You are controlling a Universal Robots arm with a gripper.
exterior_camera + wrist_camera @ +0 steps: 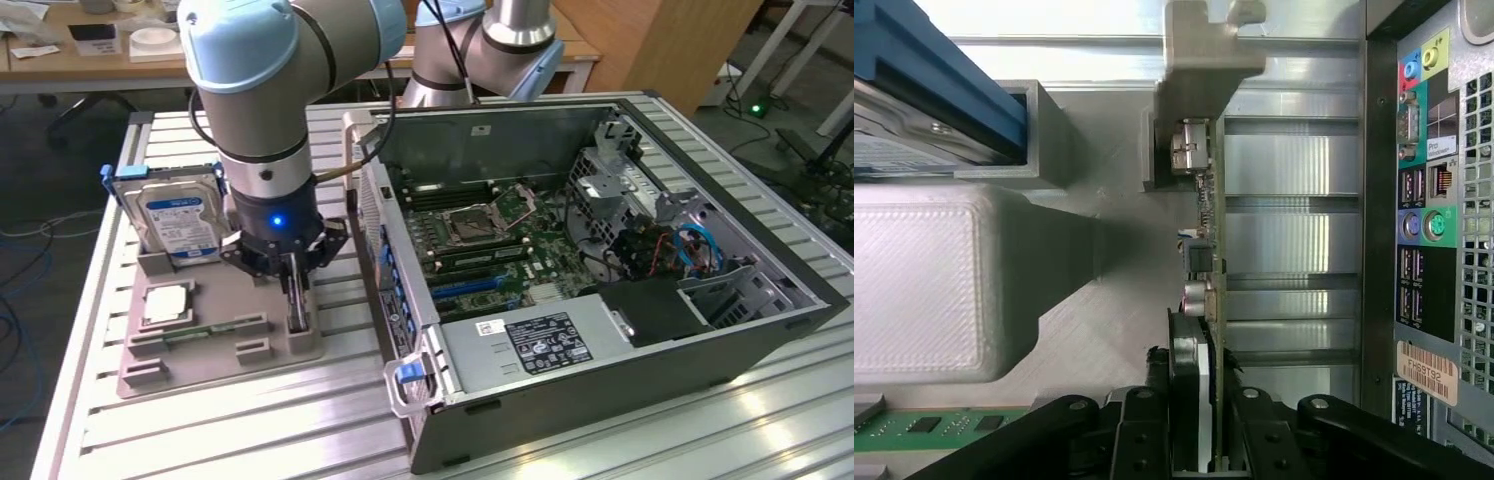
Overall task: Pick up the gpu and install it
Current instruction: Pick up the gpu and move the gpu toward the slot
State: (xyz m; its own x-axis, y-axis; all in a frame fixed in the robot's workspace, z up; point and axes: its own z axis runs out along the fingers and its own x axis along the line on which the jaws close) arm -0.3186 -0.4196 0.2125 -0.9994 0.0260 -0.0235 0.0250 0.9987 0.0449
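One gripper (pixel 296 288) is down over the gpu (pixel 1201 262), and the card runs up the middle of it. I cannot tell whether the card is clamped or merely flanked. The gpu stands on edge in a slot on the grey tray (pixel 254 352), along the tray's side nearest the case (pixel 587 400), with its silver bracket (pixel 1204 50) at the end away from the gripper. The arm (pixel 267 120) rises straight up from the gripper, with a blue light (pixel 276 221) lit on the wrist. A hard drive (pixel 180 220) stands upright at the tray's far end, just to the exterior view's left of the gripper. Nearer, a processor chip (pixel 167 303) lies flat and a memory stick (pixel 214 328) lies in its groove. The open case sits just beside the tray on the exterior view's right, motherboard (pixel 507 250) exposed, its rear ports (pixel 1424 250) facing the tray. Everything rests on a slatted metal table (pixel 200 440).
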